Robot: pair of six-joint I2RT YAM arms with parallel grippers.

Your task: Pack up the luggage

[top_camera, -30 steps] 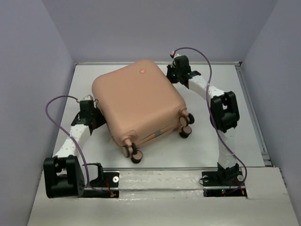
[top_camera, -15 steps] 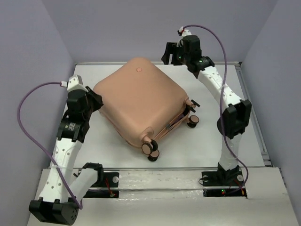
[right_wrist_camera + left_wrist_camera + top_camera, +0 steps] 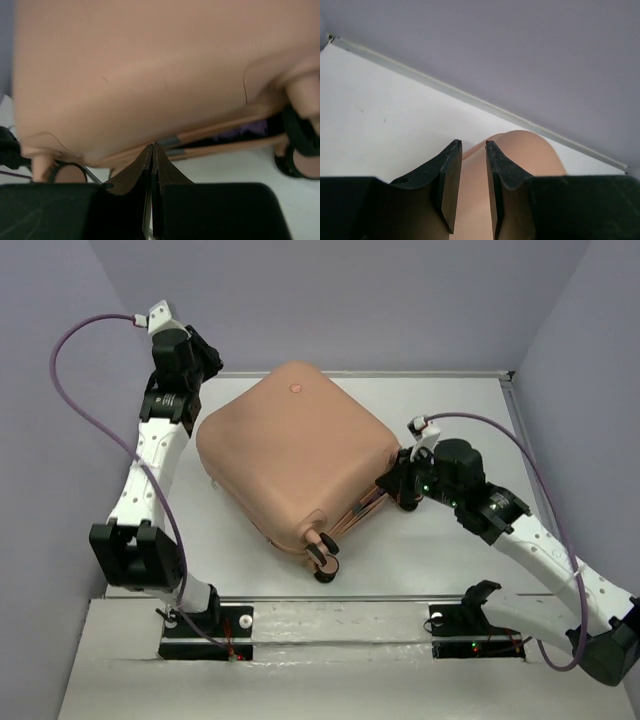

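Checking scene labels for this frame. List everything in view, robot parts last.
luggage: 1, peach-pink, lying flat mid-table, seam gaping on the wheel side
caster wheels: at least 2 seen, pink and black, on the luggage's near-right side
table: 1, white, under everything
walls: 3, lavender-grey, left, back and right
cables: 2, purple, one looping off each arm
arms: 2, white and black, bases at the near edge
left gripper: 1, black, open, raised by the luggage's far-left corner, apart from it
right gripper: 1, black, shut, tips at the luggage's seam
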